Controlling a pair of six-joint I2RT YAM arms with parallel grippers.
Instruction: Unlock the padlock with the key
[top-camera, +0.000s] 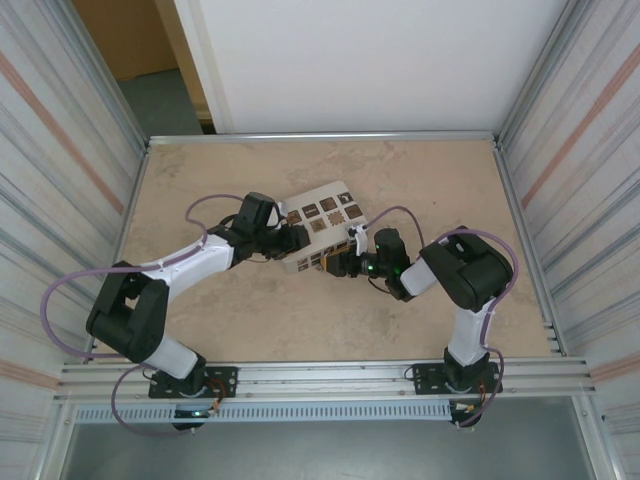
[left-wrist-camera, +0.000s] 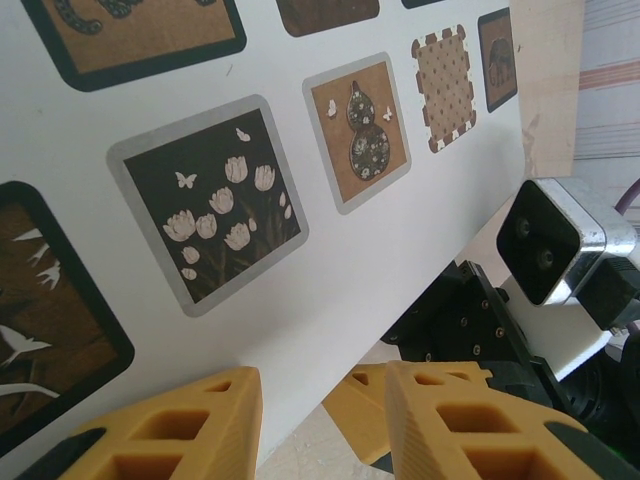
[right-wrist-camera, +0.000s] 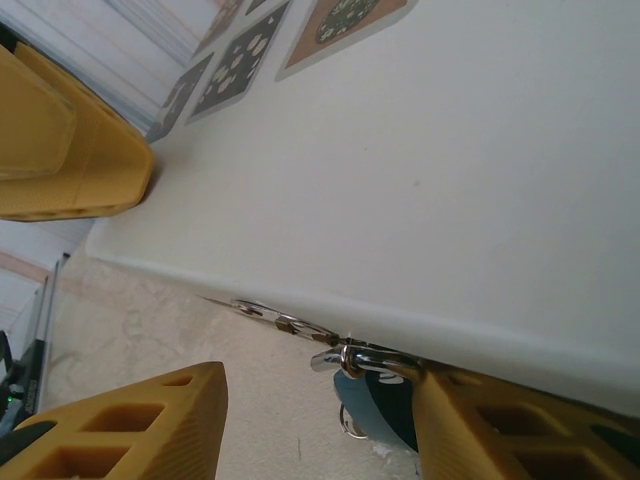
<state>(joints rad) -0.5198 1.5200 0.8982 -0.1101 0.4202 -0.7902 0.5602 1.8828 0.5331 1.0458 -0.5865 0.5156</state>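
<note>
Beige tabletop (top-camera: 300, 330) walled in by corrugated metal panels (top-camera: 60, 150). Near its middle, hung under the lower edge of a white box (right-wrist-camera: 450, 180) printed with picture tiles: flat links (right-wrist-camera: 262, 310), a silver ring (right-wrist-camera: 350, 356) and, below them, a dark blue body taken for the padlock (right-wrist-camera: 376, 412). Could as well be the head of the key; too little on show to tell which. Sits on the box's near side, towards the right arm, probably for reaching the keyhole from the open table rather than from above.

Low and level with that hardware, right gripper (right-wrist-camera: 318, 388), yellow fingers spread wide to either side with bare table between them. Nothing clamped; only the ring touching or just beside the finger on the right of the wrist view. Reads as lining up on the lock, not yet gripping.

At the box's left end, left gripper (left-wrist-camera: 325, 388), jaws part open and set astride the box's edge, one finger over the face bearing the tulip tile (left-wrist-camera: 215, 215), the other past the edge. Cannot tell whether pinching or merely bracing. Judged as steadying the box against sliding under the other arm's push.
</note>
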